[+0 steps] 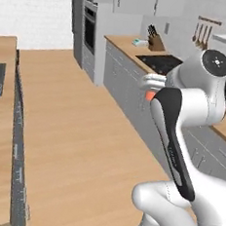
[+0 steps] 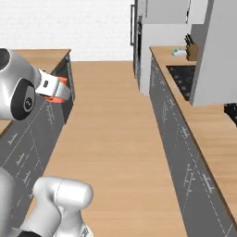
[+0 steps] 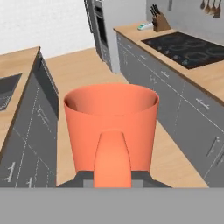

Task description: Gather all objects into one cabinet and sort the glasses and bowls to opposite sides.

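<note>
Orange cup (image 3: pixel 111 127) with a handle, upright, handle facing the camera, clamped in the jaws and carried in the air above the wooden floor (image 3: pixel 83 65) of the aisle. Grey drawer fronts (image 3: pixel 175 94) and a wood worktop (image 3: pixel 199 74) to the right, black hob (image 3: pixel 183 46) set in it. Knife block (image 3: pixel 159 19) at the far end. Second worktop (image 3: pixel 17 65) on the left.
</note>
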You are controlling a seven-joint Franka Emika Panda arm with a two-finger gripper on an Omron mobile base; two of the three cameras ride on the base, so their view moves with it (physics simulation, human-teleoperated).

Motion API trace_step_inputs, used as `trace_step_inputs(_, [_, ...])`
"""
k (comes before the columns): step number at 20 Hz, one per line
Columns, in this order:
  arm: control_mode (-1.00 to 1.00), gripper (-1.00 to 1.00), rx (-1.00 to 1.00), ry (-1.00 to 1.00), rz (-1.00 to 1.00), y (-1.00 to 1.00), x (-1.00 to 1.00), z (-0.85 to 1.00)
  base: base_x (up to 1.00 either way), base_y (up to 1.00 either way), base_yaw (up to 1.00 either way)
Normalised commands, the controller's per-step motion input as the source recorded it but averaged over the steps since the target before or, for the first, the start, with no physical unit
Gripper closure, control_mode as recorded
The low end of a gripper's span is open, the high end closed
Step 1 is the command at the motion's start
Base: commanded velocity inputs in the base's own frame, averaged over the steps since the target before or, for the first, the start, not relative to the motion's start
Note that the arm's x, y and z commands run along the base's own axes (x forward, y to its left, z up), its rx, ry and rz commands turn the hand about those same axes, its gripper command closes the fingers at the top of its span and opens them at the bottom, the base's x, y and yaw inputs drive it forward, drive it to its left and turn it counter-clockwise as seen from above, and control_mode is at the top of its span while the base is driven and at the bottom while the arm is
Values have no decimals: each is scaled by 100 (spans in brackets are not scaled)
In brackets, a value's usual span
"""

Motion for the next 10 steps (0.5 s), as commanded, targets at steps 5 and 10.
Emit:
trace_step_inputs(5, [100,100,0,0,0,0,0,0,100,1,17])
trace_step_inputs(10, [100,100,0,0,0,0,0,0,100,4,11])
